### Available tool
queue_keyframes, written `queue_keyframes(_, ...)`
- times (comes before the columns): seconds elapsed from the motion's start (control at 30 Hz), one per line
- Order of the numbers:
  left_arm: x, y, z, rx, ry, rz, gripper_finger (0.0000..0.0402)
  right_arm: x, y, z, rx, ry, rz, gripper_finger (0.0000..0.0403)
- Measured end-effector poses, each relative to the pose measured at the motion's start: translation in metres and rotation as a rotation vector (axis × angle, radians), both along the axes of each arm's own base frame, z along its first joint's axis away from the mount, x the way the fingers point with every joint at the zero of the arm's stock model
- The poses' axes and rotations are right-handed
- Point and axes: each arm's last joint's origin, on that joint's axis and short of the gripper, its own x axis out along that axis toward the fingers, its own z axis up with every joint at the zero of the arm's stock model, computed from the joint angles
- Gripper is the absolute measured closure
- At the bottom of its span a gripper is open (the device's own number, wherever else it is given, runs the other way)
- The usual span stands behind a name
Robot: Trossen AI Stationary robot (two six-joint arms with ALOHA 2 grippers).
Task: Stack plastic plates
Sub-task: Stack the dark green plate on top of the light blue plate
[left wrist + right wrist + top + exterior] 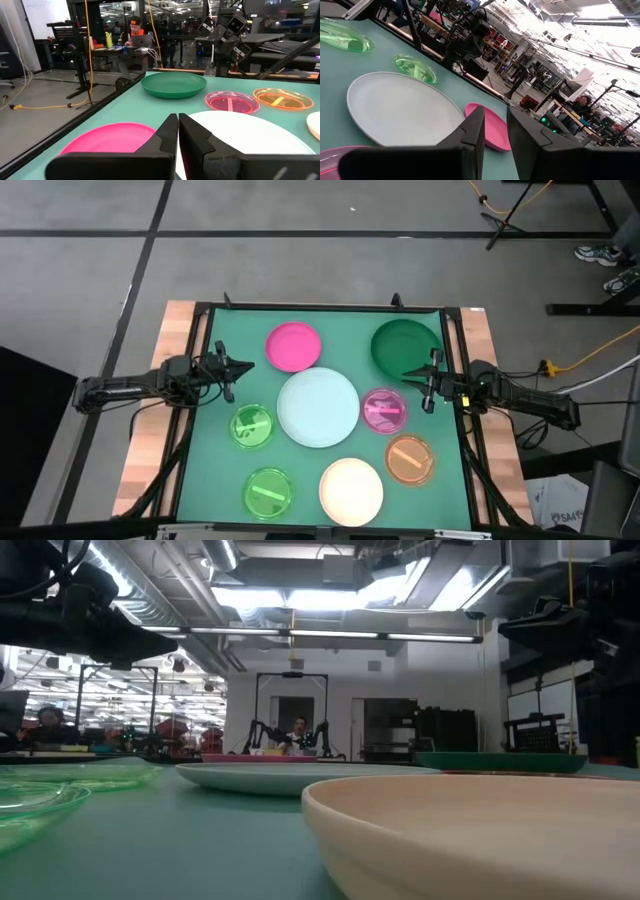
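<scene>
Several plastic plates lie flat and apart on the green mat. At the far side lie a pink plate and a dark green plate. A large pale blue-white plate is in the middle, and a cream plate lies near the front. The smaller plates are magenta, orange and two translucent green ones. My left gripper hovers shut and level at the mat's left edge. My right gripper hovers open at the right edge, with nothing between its fingers.
A black frame borders the mat, with wooden table strips outside it. In the room beyond the table there are desks, stands and seated people. Bare mat shows between the plates.
</scene>
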Motion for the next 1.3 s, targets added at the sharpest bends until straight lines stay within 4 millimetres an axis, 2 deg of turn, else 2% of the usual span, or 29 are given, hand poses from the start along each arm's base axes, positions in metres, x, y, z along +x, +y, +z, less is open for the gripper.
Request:
queue_keyframes(0.33,0.0,0.0,0.0024,-0.131,-0.071,0.001,0.0389,0.0,0.0,0.0001,0.0,-0.001,0.0,0.0327)
queue_keyframes(0.67,-0.0015,0.0036,0.0024,-0.26,-0.136,0.134,0.0292,0.0,0.0,0.0001,0.0,-0.001,0.0,0.0327)
queue_keyframes(0.87,-0.0034,0.0068,0.0022,-0.261,-0.156,0.263,0.0236,0.0,0.0,0.0,0.0,0.0,0.0,0.0327)
queue_keyframes(1.07,-0.0037,0.0073,0.0021,-0.262,-0.16,0.284,0.0209,0.0,0.0,0.0,0.0,-0.001,0.0,0.0327)
queue_keyframes(1.3,-0.0037,0.0073,0.0021,-0.261,-0.159,0.283,0.0206,0.0,0.0,0.0001,0.0,-0.001,0.0,0.0327)
